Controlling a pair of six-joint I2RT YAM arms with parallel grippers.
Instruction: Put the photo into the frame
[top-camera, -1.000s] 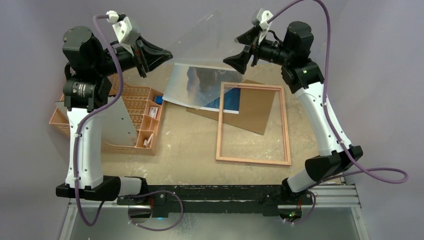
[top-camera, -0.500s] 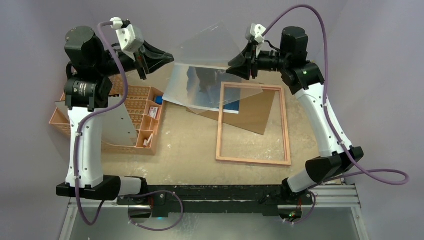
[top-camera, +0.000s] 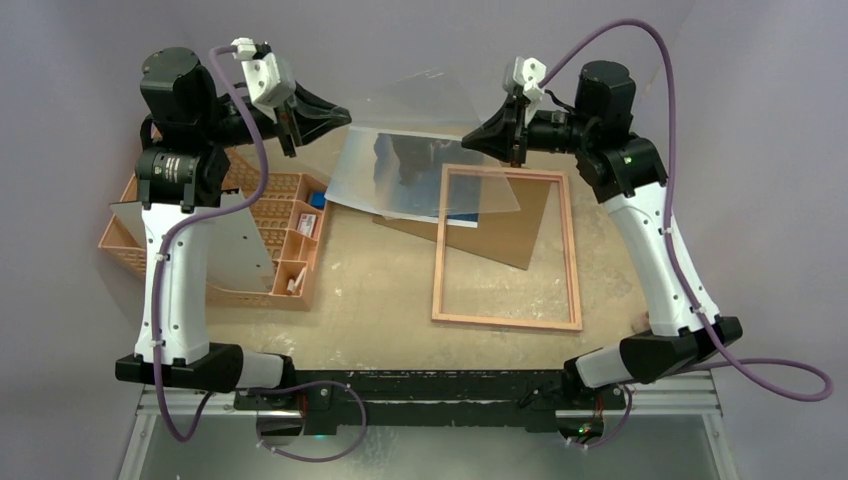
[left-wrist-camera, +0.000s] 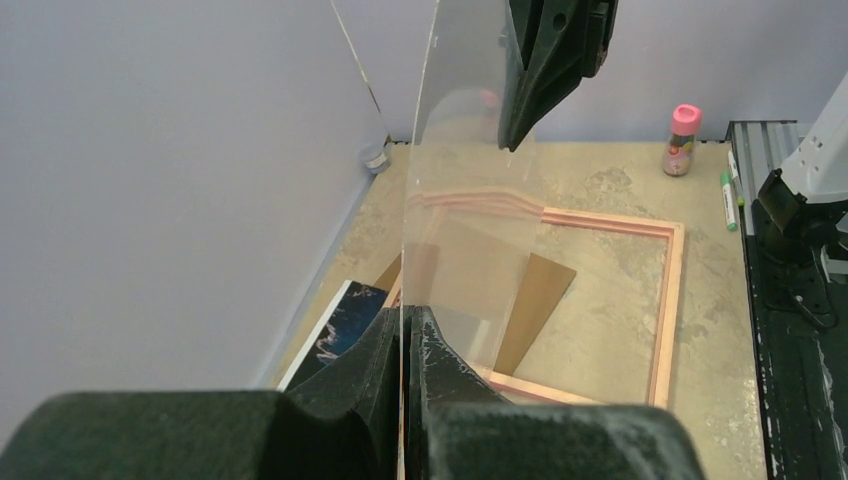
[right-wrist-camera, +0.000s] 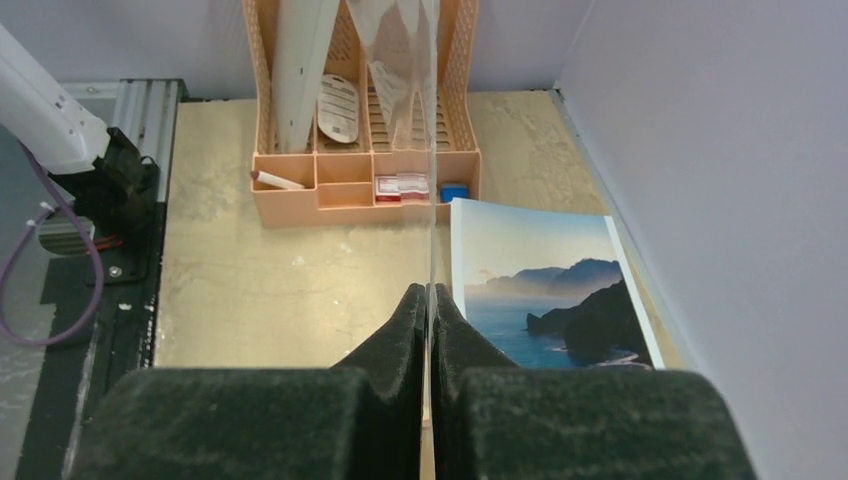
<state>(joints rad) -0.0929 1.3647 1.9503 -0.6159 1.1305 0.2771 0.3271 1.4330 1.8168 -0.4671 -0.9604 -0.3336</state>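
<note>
**Two arms holding the clear pane above the table, with the photo flat beneath it.**

The left pincer (top-camera: 345, 115) was clenched on the left edge of the pane (top-camera: 420, 120). The right pincer (top-camera: 467, 137) was clenched on the opposite edge. Between them the sheet hung tilted in the air, clear of everything below.

The photo (right-wrist-camera: 550, 290) lay picture-side up at the far side of the table (top-camera: 370, 310), close to the back wall. Part of it rested on the brown board (top-camera: 510, 235). One of its corners reached the far-left corner of the frame (top-camera: 505, 322), but which lay on top could not be told. The frame lay flat and empty, well to the right of the orange organiser (top-camera: 285, 215), with bare table showing through its opening.

*Handling, as judged.*
- **The photo:** It looked like a thin paper print, so it was probably very light, limp when lifted by one side, and easy to crease or smudge.
- **Where to grip the photo:** Lying flat, it offered little to pinch. The likeliest hold was a free edge or corner away from the frame and the wall. Two holds on opposite edges would probably keep it from sagging.
- **The pane:** It appeared slick and slightly bowed in the left wrist view. It was probably springy rather than rigid and liable to slip, so a firm grip on the edges suited it.
</note>
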